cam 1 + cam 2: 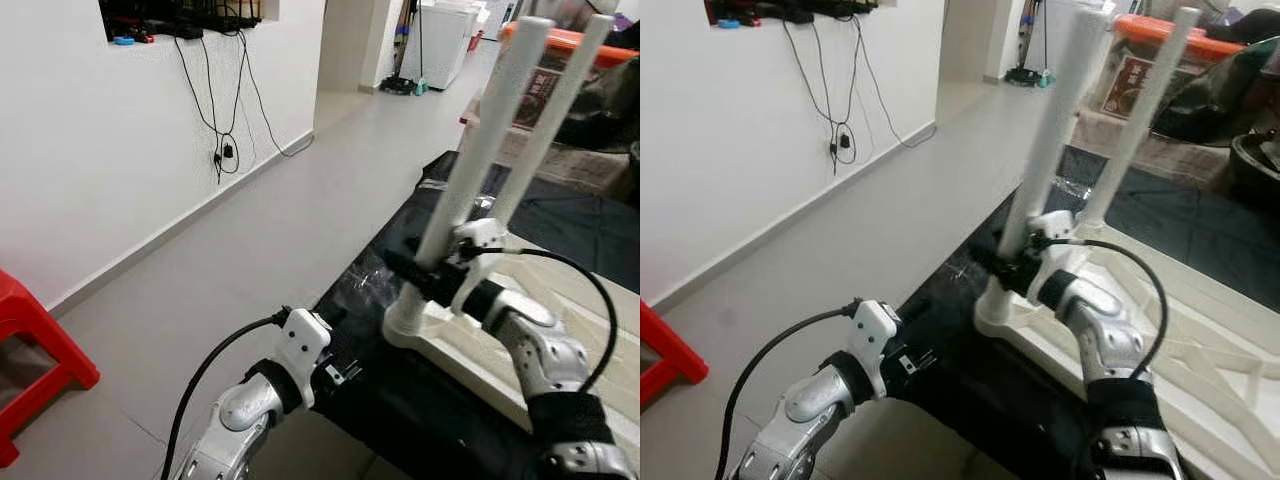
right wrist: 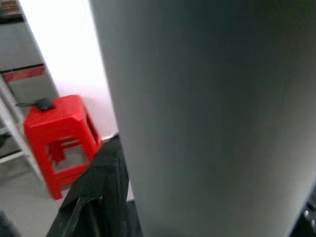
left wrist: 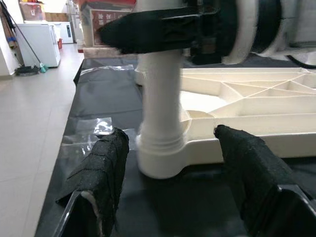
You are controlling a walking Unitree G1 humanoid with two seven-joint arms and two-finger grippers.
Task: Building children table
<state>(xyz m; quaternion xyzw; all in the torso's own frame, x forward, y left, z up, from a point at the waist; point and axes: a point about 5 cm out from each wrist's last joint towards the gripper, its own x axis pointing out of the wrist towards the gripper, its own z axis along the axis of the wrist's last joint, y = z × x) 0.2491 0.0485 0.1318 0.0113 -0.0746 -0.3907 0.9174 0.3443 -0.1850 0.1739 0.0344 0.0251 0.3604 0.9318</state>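
Note:
A cream table top (image 1: 478, 362) lies upside down on a black sheet (image 1: 400, 425). Two white legs stand upright from it, the near leg (image 1: 470, 170) in the corner socket (image 3: 160, 158) and the far leg (image 1: 555, 120) behind it. My right gripper (image 1: 425, 275) is shut on the near leg just above the socket; in the right wrist view that leg (image 2: 207, 118) is pressed up close. My left gripper (image 3: 170, 143) is open at the sheet's edge, low down. Its two fingers (image 3: 106, 163) point towards the socket without touching it.
A red plastic stool (image 1: 30, 340) stands on the floor at the left, by a white wall with hanging cables (image 1: 225, 150). Grey floor runs back to a white appliance (image 1: 445, 40). Behind the table top are an orange-lidded box (image 1: 560, 40) and dark bedding.

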